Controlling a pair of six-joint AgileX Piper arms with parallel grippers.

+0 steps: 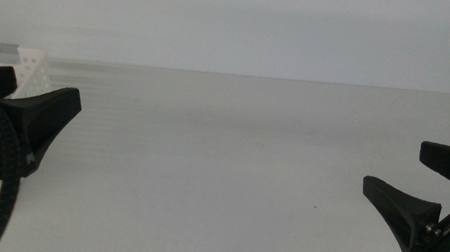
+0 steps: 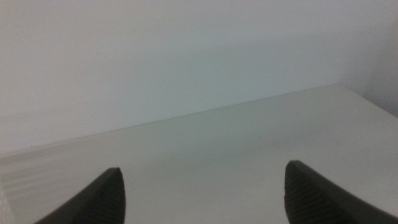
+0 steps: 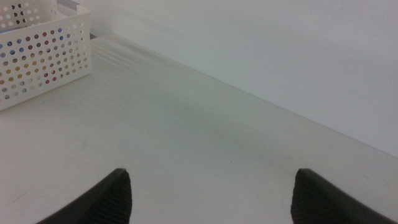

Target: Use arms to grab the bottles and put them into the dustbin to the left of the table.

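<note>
Large flat white matte worktop (image 1: 238, 160) fills all three views. White plastic rectangular dustbin (image 1: 3, 67) with walls of small round holes sits at the worktop's left edge; in the middle view it is mostly covered by the left arm, only its far corner and a strip of its near wall showing. The right wrist view gives the clearest look at the dustbin (image 3: 40, 53): one full perforated wall, with spots of colour visible through the holes, contents not identifiable. The left wrist view includes only a sliver of it at the lower left edge, showing otherwise only worktop and the pale wall behind. Left hand (image 1: 25, 98), black and pointed, is at the left side over or just beside the dustbin, its two fingers spread apart and pinching nothing; the left wrist view confirms the wide gap of the left hand (image 2: 202, 193). Right hand (image 1: 426, 183), black with a small metal fitting near its base, hovers at the right side well above the worktop, fingers likewise spread and empty; same in its own view (image 3: 211, 196). No bottle is on the worktop in any view.
</note>
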